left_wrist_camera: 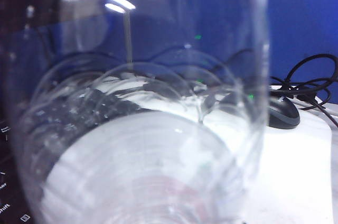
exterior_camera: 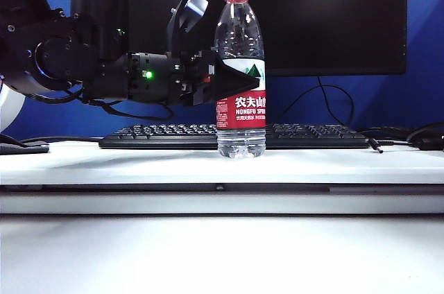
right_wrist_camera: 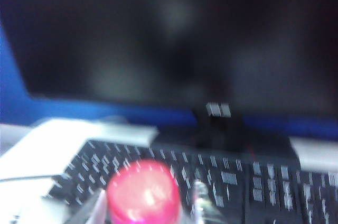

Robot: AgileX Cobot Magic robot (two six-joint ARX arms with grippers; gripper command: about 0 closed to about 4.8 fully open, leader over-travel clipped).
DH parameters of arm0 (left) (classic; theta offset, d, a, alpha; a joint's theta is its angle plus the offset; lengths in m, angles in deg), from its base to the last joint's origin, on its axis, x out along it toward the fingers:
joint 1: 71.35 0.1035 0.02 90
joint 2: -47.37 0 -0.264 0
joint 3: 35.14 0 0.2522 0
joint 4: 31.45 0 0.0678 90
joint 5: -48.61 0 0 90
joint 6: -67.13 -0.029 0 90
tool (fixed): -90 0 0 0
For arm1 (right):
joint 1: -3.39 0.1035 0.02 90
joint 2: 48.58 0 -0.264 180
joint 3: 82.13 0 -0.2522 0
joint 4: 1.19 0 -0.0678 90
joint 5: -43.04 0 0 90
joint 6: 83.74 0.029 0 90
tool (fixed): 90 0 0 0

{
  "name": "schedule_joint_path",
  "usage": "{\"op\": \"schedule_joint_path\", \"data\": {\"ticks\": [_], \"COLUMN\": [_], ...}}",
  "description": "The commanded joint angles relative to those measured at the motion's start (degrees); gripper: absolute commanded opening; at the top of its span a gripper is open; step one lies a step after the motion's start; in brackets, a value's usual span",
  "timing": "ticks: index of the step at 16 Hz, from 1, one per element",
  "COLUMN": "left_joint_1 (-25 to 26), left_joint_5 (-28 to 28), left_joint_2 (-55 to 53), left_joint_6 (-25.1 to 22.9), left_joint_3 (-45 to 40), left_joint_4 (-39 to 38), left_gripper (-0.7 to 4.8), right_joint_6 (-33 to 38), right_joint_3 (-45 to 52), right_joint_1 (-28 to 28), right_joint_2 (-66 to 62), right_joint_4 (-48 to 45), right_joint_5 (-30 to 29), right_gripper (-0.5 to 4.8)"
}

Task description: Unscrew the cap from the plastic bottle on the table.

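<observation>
My left gripper (exterior_camera: pixel 239 84) clamps the plastic bottle (exterior_camera: pixel 241 72), upright on the table (exterior_camera: pixel 139 162) at center, from nine o'clock; my left wrist view shows only its clear wall (left_wrist_camera: pixel 137 129); my right wrist view alone looks down on the cap (right_wrist_camera: pixel 143 193); I cannot tell my right gripper's state.

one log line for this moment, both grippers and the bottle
left gripper: clamped on plastic bottle at label | right gripper: fingertips out of view, state unclear, above cap | cap: on neck | bottle: upright on table
</observation>
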Motion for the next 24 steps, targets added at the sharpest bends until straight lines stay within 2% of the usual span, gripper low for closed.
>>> {"op": "schedule_joint_path", "data": {"ticks": [1, 7, 8, 10, 14, 17, 20, 21, 23, 24], "left_joint_1": [-0.13, -0.13, -0.13, -0.13, -0.13, -0.13, -0.13, -0.13, -0.13, -0.13], "left_joint_5": [0.44, 0.42, 0.42, 0.42, 0.44, 0.44, 2.38, 4.28, 5.4, 5.4], "left_joint_2": [0.0, 0.0, 0.0, 0.0, 0.0, 0.0, 0.0, 0.0, 0.0, 0.0], "left_joint_6": [0.31, 0.48, 0.46, 0.44, 0.44, 0.42, 0.44, 0.44, 0.44, 0.44], "left_joint_3": [0.04, 0.04, 0.04, 0.04, 0.04, 0.04, 0.04, 0.04, 0.04, 0.04], "left_joint_4": [-0.09, -0.11, -0.11, -0.11, -0.11, -0.11, -0.11, -0.11, -0.17, -0.17], "left_gripper": [2.99, 2.99, 2.99, 2.99, 2.99, 2.99, 2.99, 2.99, 2.99, 2.99], "right_joint_6": [3.82, 4.92, 4.92, 4.9, 4.79, 4.66, 4.48, 4.26, 3.8, 2.54], "right_joint_3": [-0.28, -3.65, -3.65, -3.65, -3.65, -3.65, -3.63, -3.63, -3.63, -3.63], "right_joint_1": [0.11, 0.17, 0.15, 0.13, 0.13, -0.31, -2.49, -4.48, -7.48, -10.21], "right_joint_2": [-2.14, -4.7, -4.83, -5.03, -4.87, -2.99, -1.9, -1.81, -1.79, -1.62], "right_joint_4": [-0.72, -0.26, -0.24, -0.15, 0.9, 7.48, 9.68, 10.62, 12.35, 14.49], "right_joint_5": [0.98, 0.37, 0.39, 0.35, -0.31, -3.65, -13.07, -20.63, -29.4, -35.76], "right_gripper": [2.15, 2.05, 1.92, 1.34, 1.27, 0.83, 0.8, 0.8, 0.8, 0.8]}}
